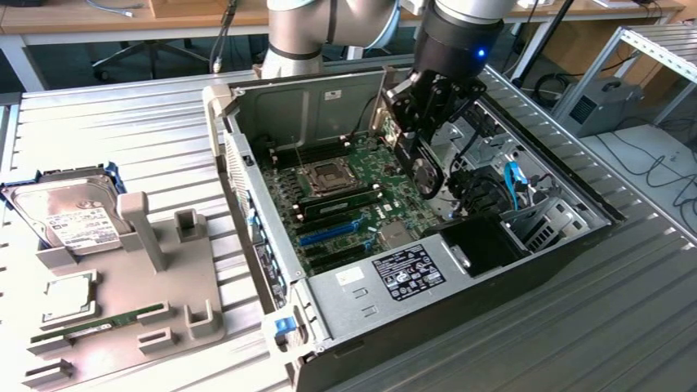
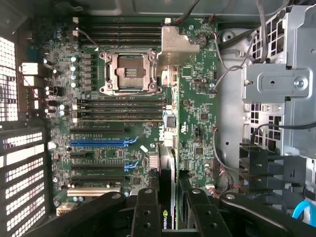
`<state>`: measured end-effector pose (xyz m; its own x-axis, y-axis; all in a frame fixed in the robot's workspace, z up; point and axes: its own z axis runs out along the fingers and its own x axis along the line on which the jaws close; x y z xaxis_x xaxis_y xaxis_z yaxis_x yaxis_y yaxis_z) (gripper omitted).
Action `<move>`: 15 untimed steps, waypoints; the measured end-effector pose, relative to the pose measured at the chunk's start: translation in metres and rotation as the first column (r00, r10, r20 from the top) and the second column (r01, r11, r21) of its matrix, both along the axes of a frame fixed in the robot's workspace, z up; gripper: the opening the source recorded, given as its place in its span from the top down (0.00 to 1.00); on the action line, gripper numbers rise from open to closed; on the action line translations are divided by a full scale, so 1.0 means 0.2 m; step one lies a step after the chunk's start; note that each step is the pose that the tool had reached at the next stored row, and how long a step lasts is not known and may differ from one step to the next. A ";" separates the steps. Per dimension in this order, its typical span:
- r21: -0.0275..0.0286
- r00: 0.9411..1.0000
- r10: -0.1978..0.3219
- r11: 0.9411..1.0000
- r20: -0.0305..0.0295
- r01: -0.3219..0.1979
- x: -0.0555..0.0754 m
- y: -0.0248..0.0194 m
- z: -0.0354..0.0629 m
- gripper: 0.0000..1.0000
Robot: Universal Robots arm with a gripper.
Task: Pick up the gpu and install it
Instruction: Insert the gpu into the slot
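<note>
Edge-on, the thin flat black gpu card (image 2: 167, 168) is partly hidden by the black gripper (image 2: 168, 202), whose half-spread fingers clamp it. The arm hangs above the green motherboard (image 2: 197, 113).

site: robotics lab | evid: ribbed metal bench (image 1: 130, 131), open PC case (image 1: 326, 298), desks (image 1: 65, 16) behind

We see a silver-grey arm (image 1: 296, 28) with rounded joints, a black wrist section (image 1: 455, 37) (one small blue light (image 1: 481, 54) glowing) and a black gripper (image 1: 423, 140) with screw-studded fingers (image 2: 147, 212)
</note>
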<state>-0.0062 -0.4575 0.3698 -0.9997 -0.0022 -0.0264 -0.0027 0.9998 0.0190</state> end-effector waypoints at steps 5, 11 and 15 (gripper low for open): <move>0.000 1.000 0.015 1.000 0.000 -0.015 0.00 0.000 0.000 0.74; 0.000 0.999 0.032 0.999 0.000 -0.032 0.00 0.000 0.000 0.74; 0.000 0.999 0.041 0.999 0.000 -0.041 0.00 0.000 0.000 0.74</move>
